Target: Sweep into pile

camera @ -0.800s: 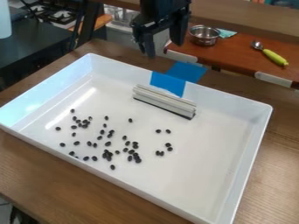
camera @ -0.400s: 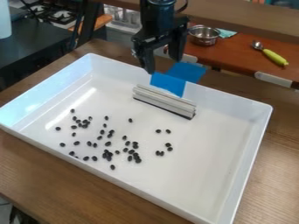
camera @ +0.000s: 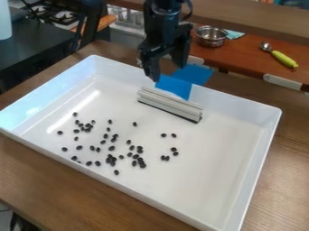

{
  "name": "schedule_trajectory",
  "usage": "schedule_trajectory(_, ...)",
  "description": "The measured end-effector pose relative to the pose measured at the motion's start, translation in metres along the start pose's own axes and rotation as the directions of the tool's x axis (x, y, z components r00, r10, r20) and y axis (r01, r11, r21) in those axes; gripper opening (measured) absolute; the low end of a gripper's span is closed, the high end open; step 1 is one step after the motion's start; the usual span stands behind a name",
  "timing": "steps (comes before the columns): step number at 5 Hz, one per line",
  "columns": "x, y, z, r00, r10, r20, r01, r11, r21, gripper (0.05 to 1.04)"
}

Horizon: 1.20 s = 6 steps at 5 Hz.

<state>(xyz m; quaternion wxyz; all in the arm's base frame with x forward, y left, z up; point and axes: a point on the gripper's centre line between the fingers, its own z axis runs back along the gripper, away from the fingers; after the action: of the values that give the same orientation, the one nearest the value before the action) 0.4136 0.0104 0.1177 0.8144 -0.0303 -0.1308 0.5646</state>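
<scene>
White tray (camera: 232, 170) sits on a brown wooden table (camera: 59, 189), tilted across the view. In it: many small black beans (camera: 112, 159) and one sweeper (camera: 170, 104). Beans are loose on the tray floor, mostly toward the left and middle, some touching in little clumps, others single; a small bunch is apart, right of the main scatter: two at its top, a few below. Sweeper is a pale bar with a dark bottom edge, inside the tray near its far wall, clear of the beans. Blue tape (camera: 173, 85) runs over the far wall next to the sweeper, with another blue piece (camera: 192, 74) just beyond the rim. Black gripper (camera: 166, 72) hangs above the far edge of the tray, by the tape, pointing down; fingers spread apart, nothing between them. Behind, on a reddish-brown counter (camera: 245, 59): metal bowl (camera: 211, 37), contents too small to tell, a greenish cloth (camera: 233, 34) just beside it, and a spoon with a yellow-green handle (camera: 283, 59) to the right.
</scene>
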Motion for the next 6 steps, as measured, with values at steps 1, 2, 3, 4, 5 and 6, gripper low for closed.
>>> schedule_trajectory(1, 0.004, 0.002, -0.008, 0.998, 0.05, 0.025, -0.049, 0.999, -0.009, 0.994)
schedule_trajectory(2, 0.008, 0.008, -0.018, 0.998, 0.057, 0.038, -0.058, 0.998, 0.015, 0.994)
schedule_trajectory(3, 0.008, 0.017, -0.032, 0.997, 0.048, 0.057, -0.05, 0.998, 0.044, 0.994)
schedule_trajectory(4, 0.008, 0.018, -0.037, 0.997, 0.046, 0.06, -0.049, 0.997, 0.054, 0.994)
schedule_trajectory(5, 0.005, 0.022, -0.051, 0.997, 0.052, 0.052, -0.057, 0.995, 0.087, 0.994)
schedule_trajectory(6, 0.006, 0.018, -0.052, 0.997, 0.053, 0.061, -0.058, 0.995, 0.076, 0.994)
